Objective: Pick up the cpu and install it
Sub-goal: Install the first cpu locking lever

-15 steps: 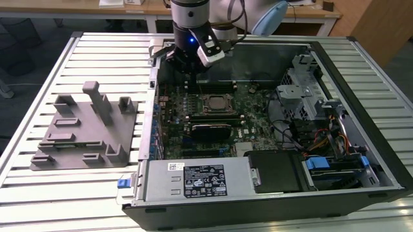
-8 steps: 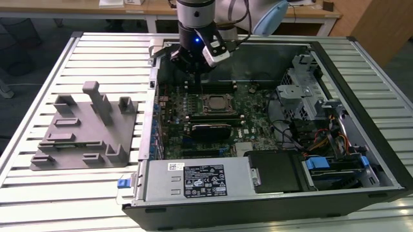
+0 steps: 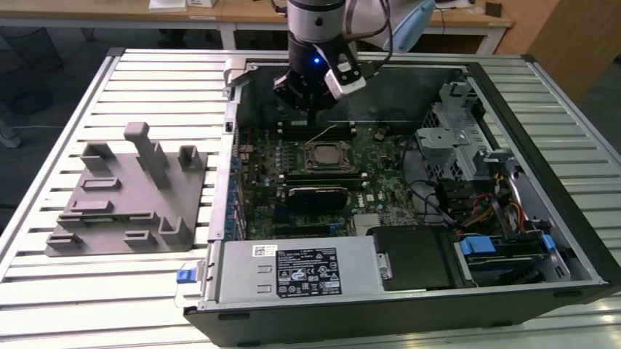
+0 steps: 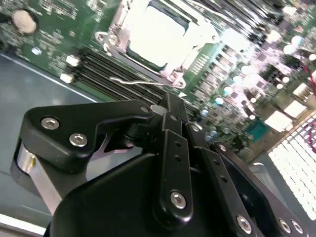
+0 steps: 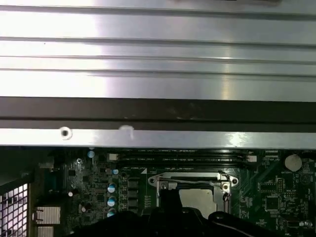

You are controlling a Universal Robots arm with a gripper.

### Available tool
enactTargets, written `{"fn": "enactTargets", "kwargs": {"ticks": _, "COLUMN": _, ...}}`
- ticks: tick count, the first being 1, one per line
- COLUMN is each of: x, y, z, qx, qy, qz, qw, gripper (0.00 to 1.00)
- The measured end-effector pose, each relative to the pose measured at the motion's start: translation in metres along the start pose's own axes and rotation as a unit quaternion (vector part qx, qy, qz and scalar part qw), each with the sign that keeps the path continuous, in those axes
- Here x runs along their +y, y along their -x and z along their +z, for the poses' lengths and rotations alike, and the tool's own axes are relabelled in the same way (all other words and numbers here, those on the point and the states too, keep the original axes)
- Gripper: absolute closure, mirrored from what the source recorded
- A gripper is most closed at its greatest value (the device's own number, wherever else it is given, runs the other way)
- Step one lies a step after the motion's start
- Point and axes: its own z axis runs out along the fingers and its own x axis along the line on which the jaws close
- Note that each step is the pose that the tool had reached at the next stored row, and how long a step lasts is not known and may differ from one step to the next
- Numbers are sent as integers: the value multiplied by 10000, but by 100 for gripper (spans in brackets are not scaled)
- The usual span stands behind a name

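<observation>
Gripper [image 3: 308, 109] hovers inside the open computer case [image 3: 388, 320], fingers pressed together and holding nothing. The cpu [image 3: 325, 155] sits in its socket on the green motherboard [image 3: 379, 156], near the fingertips.

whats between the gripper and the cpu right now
In the second wrist view, the dark memory slots and a thin wire socket lever lie between the gripper and the cpu, which sits in its socket on the board.
</observation>
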Motion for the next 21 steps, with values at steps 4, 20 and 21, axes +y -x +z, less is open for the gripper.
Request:
{"fn": "enactTargets", "kwargs": {"ticks": 4, "x": -2, "y": 38, "z": 10, "qx": 14, "qy": 170, "qz": -3, "qw": 9999, "gripper": 89}}
{"fn": "enactTargets", "kwargs": {"ticks": 20, "x": -11, "y": 135, "z": 141, "qx": 16, "qy": 187, "qz": -3, "qw": 9998, "gripper": 89}}
{"fn": "enactTargets", "kwargs": {"ticks": 21, "x": -11, "y": 137, "z": 143, "qx": 15, "qy": 187, "qz": -2, "qw": 9998, "gripper": 89}}
